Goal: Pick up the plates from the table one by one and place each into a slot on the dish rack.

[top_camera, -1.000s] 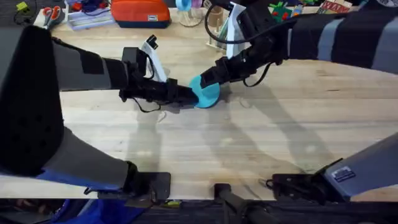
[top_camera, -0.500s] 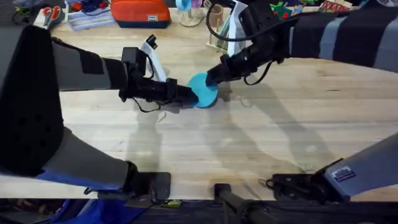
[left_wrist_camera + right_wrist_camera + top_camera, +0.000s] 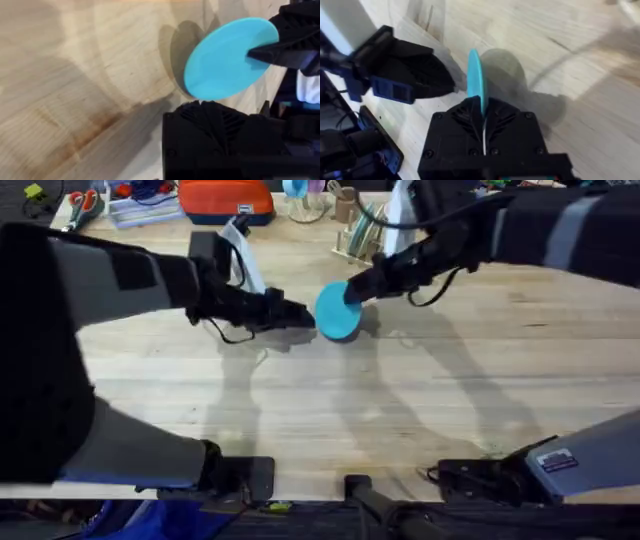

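plate [image 3: 337, 310] pinched in right end effector [image 3: 356, 290], above table [image 3: 400, 410]

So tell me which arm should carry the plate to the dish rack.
The right. Its fingers already pinch the plate on edge, lifted off the table, and the dish rack stands just behind it. The left gripper sits beside the plate without holding it.

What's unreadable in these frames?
- Dish rack, overhead: the right arm covers part of it, slots uncountable.
- Left claw, overhead: tips too small; left wrist view does show them.
- Plate, right wrist: seen edge-on, the right claw hides its gripped rim.
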`<state>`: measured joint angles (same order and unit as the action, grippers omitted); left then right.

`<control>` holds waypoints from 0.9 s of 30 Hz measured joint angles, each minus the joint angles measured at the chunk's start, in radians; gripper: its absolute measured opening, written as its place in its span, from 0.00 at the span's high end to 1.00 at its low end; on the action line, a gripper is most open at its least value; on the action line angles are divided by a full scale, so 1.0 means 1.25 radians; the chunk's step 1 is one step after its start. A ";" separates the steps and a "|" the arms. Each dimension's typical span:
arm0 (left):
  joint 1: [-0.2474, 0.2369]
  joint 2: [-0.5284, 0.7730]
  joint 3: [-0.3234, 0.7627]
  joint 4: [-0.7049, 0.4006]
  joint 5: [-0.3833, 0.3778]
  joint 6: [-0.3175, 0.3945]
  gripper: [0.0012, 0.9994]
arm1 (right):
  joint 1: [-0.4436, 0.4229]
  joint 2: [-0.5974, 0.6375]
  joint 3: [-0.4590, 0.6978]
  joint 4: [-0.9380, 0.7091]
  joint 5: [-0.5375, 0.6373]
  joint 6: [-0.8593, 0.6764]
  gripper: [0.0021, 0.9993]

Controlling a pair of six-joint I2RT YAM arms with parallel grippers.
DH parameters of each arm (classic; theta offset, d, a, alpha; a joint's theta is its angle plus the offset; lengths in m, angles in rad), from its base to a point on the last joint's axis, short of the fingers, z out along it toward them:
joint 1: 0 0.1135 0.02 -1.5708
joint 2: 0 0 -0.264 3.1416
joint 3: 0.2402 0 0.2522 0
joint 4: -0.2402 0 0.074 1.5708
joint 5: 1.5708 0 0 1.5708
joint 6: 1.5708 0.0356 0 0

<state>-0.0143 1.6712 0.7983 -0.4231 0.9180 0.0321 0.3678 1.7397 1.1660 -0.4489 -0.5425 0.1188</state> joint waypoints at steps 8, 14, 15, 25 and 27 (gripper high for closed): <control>0.000 -0.132 0.072 -0.107 -0.081 -0.002 0.96 | -0.038 -0.084 0.000 -0.041 0.039 0.000 0.97; 0.000 -0.242 0.085 -0.169 -0.147 -0.003 0.96 | -0.039 -0.175 0.000 -0.107 0.134 -0.003 0.97; 0.000 -0.259 0.090 -0.182 -0.162 -0.003 0.96 | -0.039 -0.194 0.000 -0.120 0.148 -0.003 0.97; -0.001 -0.398 0.152 -0.216 -0.283 0.009 0.96 | -0.039 -0.329 0.026 -0.217 0.315 -0.003 0.97; -0.005 -0.411 0.157 -0.217 -0.297 0.017 0.96 | -0.039 -0.339 0.048 -0.240 0.354 -0.003 0.97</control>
<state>-0.0205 1.1571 0.9947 -0.6940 0.5468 0.0537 0.3191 1.3161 1.2263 -0.7494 -0.1002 0.1154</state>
